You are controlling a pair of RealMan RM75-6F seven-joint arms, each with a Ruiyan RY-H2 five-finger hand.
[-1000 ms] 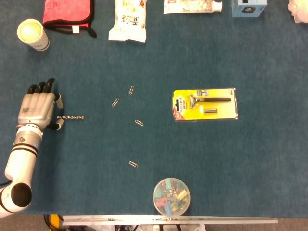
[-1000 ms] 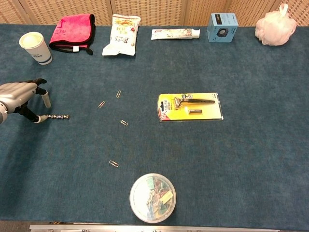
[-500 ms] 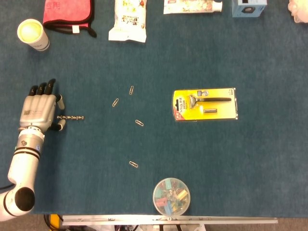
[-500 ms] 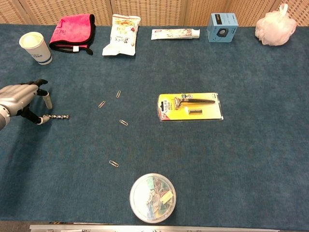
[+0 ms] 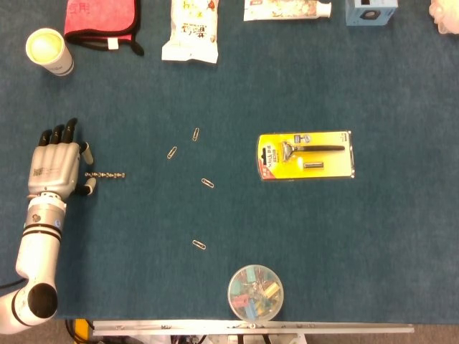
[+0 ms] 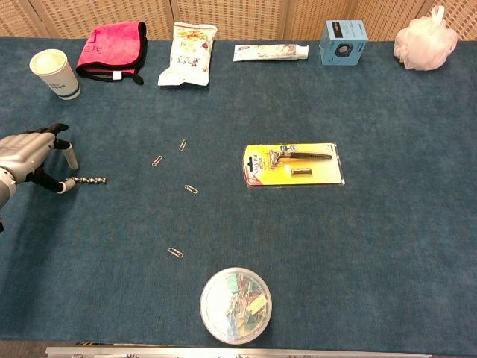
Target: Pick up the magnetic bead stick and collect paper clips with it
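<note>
The magnetic bead stick (image 5: 105,174) lies flat on the blue table, a short dark beaded rod, also seen as the bead stick (image 6: 87,180) in the chest view. My left hand (image 5: 54,166) hovers at its left end, palm down and fingers apart. The stick's end lies between the thumb and a finger, and nothing is gripped. Several paper clips are scattered to the right: one (image 5: 196,134), another (image 5: 172,153), a third (image 5: 207,183), and one nearer the front (image 5: 199,244). My right hand is in neither view.
A yellow razor pack (image 5: 305,155) lies right of centre. A round clear tub of clips (image 5: 255,292) stands at the front edge. Along the back sit a paper cup (image 5: 49,51), pink cloth (image 5: 100,18), snack bag (image 5: 191,32), toothpaste box (image 5: 287,8) and blue box (image 5: 370,10).
My left hand has stayed essentially in place and its forearm has straightened. The bead stick and the paper clips have not moved.
</note>
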